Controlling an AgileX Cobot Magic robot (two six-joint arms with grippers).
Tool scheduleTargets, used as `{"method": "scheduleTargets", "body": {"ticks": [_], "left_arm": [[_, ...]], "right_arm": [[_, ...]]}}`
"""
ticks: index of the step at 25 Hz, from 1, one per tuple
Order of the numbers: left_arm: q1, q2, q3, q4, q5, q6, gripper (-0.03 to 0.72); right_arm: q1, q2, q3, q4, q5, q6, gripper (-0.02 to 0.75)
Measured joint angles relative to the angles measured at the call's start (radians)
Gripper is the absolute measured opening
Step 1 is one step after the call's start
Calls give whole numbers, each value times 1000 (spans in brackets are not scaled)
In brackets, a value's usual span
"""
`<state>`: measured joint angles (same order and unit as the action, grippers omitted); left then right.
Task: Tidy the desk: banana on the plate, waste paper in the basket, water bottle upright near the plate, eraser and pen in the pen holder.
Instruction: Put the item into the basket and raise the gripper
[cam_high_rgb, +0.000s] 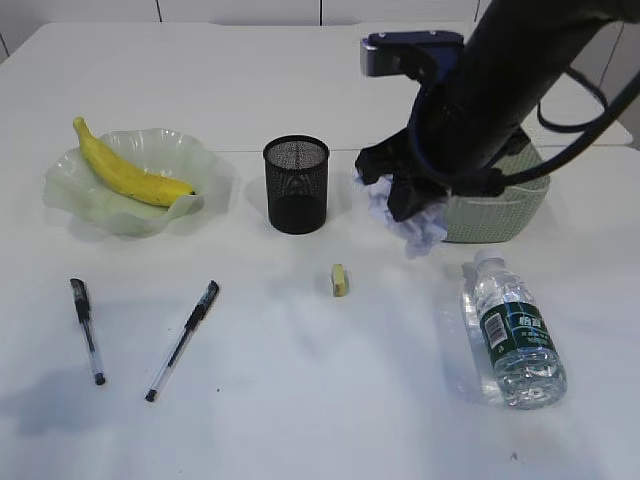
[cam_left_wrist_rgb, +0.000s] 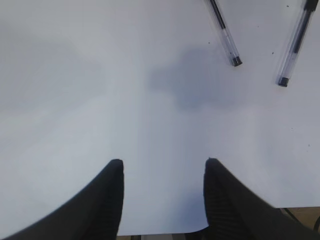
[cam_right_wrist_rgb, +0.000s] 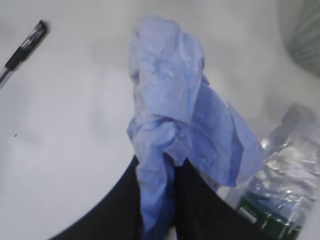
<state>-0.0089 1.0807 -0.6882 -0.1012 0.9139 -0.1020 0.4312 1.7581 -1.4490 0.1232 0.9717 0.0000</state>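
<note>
A: Outside camera first. The right tool (cam_high_rgb: 415, 205) has the waste paper (cam_high_rgb: 420, 228) clenched, hanging just left of the basket (cam_high_rgb: 500, 215), lifted off the desk (cam_high_rgb: 300, 400). I'd say it's held high so it can clear the rim.

B: And the rest, taking the basket as our mark?

A: One pen holder (cam_high_rgb: 296, 184) further left, upright. Beyond it one plate (cam_high_rgb: 130, 185) with one banana (cam_high_rgb: 125, 172) lying in it, so that job looks done. One eraser (cam_high_rgb: 340, 280) out in front of the holder. Two pens, the left pen (cam_high_rgb: 86, 330) and the right pen (cam_high_rgb: 183, 338), far left and nearer the camera. One water bottle (cam_high_rgb: 512, 335) on its side in front of the basket, not yet stood up.

B: Left wrist camera?

A: The left tool (cam_left_wrist_rgb: 162, 167) is released, fingers apart over bare desk, nothing between them. Two pen tips up top.

B: Right wrist?

A: Paper pinched between the fingers (cam_right_wrist_rgb: 200, 210), a loose crumple; bottle blurred below.
</note>
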Motion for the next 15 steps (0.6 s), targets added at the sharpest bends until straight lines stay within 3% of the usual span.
{"method": "scheduleTargets", "body": {"ticks": [6,15], "left_arm": [[0,0,0,0,0,0,363],[0,0,0,0,0,0,363]], "right_arm": [[-33,0,-87,-148,6,96,116],[-231,0,-130,-173,-71,132,116]]}}
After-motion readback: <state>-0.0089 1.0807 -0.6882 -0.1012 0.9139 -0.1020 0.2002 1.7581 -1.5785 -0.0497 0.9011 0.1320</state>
